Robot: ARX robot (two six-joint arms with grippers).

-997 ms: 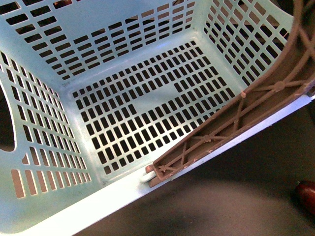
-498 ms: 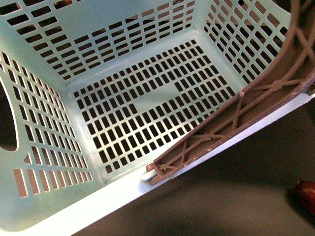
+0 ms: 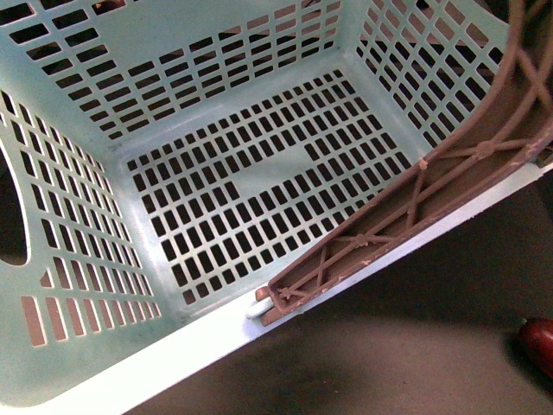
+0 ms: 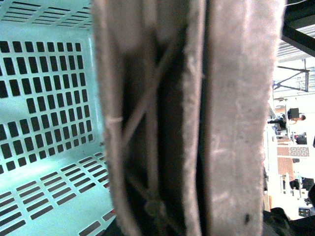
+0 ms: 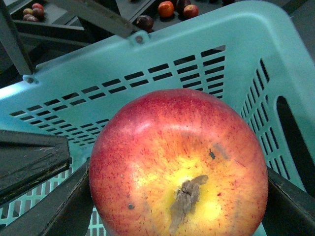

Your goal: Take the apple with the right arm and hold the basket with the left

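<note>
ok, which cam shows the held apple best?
Right wrist view: the apple fills the frame, stem end and yellow blush facing the camera, dark fingers flanking it. Front and left wrist views show the basket, not this apple.

Dark bench (image 3: pixel 406 354) near, at the right. Beyond it is a bright, daylit room (image 4: pixel 290 98), with grey metal struts (image 5: pixel 93 14) farther off.

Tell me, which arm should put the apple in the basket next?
Right. The right gripper grips the apple, close by the basket. The left wrist view is filled by the brown handle, so that arm seems busy holding the basket.
</note>
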